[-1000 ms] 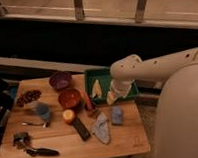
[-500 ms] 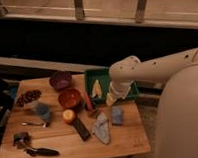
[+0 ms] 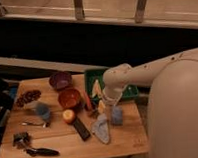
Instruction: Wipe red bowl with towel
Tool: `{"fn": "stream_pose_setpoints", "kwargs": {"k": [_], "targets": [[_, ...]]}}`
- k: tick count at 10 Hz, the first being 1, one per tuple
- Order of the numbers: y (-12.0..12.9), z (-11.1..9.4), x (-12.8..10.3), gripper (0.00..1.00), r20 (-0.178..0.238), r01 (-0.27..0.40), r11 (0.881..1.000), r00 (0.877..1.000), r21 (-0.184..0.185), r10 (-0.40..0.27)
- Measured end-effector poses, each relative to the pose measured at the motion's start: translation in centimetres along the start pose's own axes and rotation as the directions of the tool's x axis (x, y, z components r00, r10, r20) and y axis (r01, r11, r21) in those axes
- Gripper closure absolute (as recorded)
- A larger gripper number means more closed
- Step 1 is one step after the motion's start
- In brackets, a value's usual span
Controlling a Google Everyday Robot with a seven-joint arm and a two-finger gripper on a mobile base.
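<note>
Here the pincer [image 3: 104, 101] hangs partly open, gripping nothing, at the green tray [image 3: 129, 93] holding a yellow item [image 3: 96, 87].

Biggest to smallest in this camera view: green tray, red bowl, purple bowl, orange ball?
1. green tray
2. red bowl and purple bowl look alike
3. orange ball
The gripper hangs by the tray's front edge.

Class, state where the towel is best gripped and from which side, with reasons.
Pinch the towel at its middle from straight above: it lies limp and flat on the table, offering no edge to side approaches. The hand hangs just beyond it, near the green tray.
</note>
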Motion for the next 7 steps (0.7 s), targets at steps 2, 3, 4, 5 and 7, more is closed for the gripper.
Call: {"fn": "stream_pose_setpoints", "kwargs": {"k": [2, 3, 4, 5, 7], "targets": [[1.7, 1.1, -0.1, 0.38, -0.018, 0.033, 0.999, 0.999, -0.023, -0.034], [2.5, 2.1, 0.1, 0.38, -0.034, 0.045, 0.998, 0.998, -0.036, -0.047], [3.2, 3.3, 0.4, 0.38, -0.053, 0.056, 0.997, 0.997, -0.048, -0.059], [3.8, 4.1, 0.6, 0.38, -0.059, 0.060, 0.997, 0.996, -0.048, -0.063], [3.7, 4.3, 0.7, 0.38, -0.058, 0.058, 0.997, 0.996, -0.045, -0.060]]}}
